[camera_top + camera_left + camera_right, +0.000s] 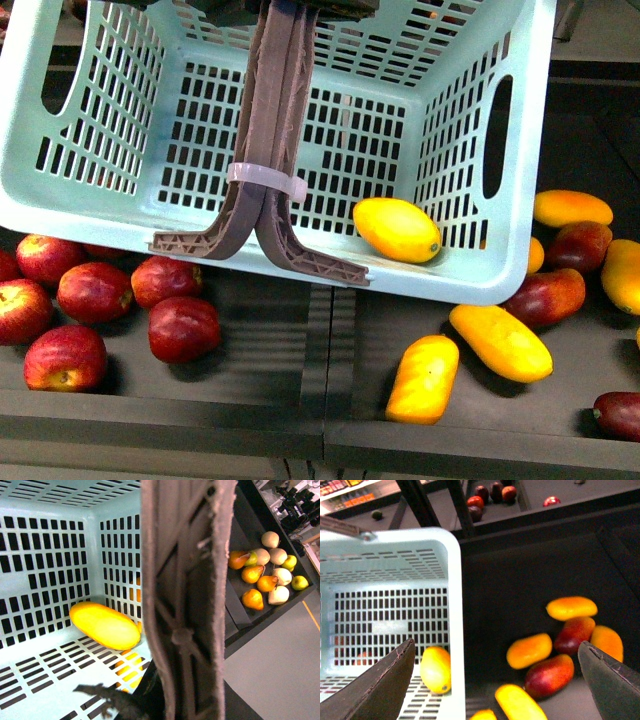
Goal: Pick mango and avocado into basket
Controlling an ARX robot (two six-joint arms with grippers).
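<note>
Bright yellow, oval, small dark stem tip: the mango [397,229] lies inside the basket [90,228] on the perforated floor, in the corner next to a side wall. Basket is light teal plastic and sits tilted over the dark surface [300,330]. Its brown-grey handles [277,120] stand up together, bound by a white tie [266,180]. Right hand [495,644] hangs above the basket's rim, fingers [380,685] wide apart, nothing between them. Left hand: its wrist view is filled by the handle close up, and the hand is closed on it. Outside the basket, red apples [95,292] are clustered on the surface on the left. On the right, loose yellow mangoes [500,342] are mixed with red-blushed mangoes [548,296], some touching. A separate tray of pears [265,572] shows beyond the handle in the left wrist view.
</note>
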